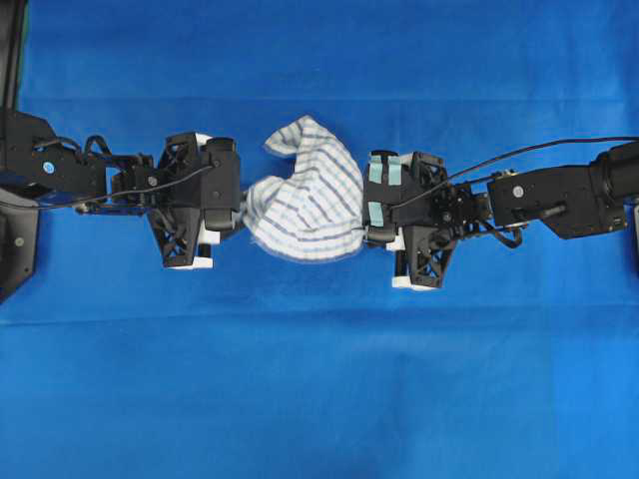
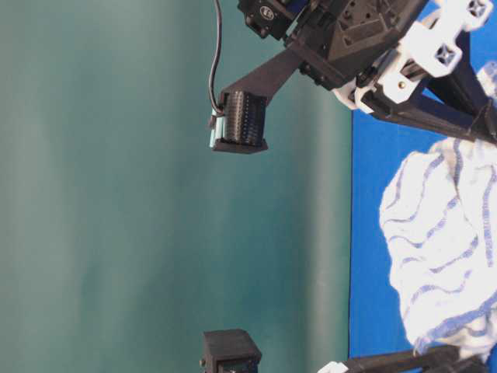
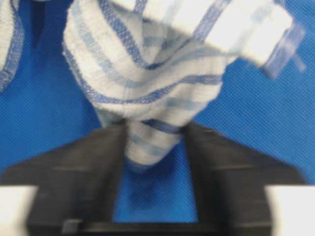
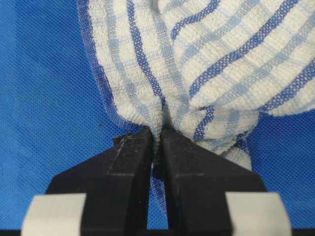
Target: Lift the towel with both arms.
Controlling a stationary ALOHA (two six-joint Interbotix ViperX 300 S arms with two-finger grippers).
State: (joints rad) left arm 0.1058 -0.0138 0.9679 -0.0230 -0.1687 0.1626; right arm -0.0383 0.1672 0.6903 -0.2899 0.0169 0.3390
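The towel (image 1: 305, 195), white with thin blue and grey stripes, is bunched into a hump between my two grippers over the blue table cover. My left gripper (image 1: 236, 205) holds its left end. In the left wrist view a fold of the towel (image 3: 147, 73) is squeezed between the black fingers (image 3: 83, 167) of that gripper (image 3: 153, 132). My right gripper (image 1: 371, 212) holds the right end. In the right wrist view its jaws (image 4: 157, 135) are nearly together, pinching the towel's (image 4: 221, 64) edge. The table-level view shows the towel (image 2: 443, 256) puffed up.
The blue table cover (image 1: 319, 379) spreads all round the towel. Black arm bases stand at the left edge (image 1: 15, 249) and at the right (image 1: 559, 200). A cable (image 1: 519, 152) runs along the right arm. A green backdrop (image 2: 116, 194) fills the table-level view.
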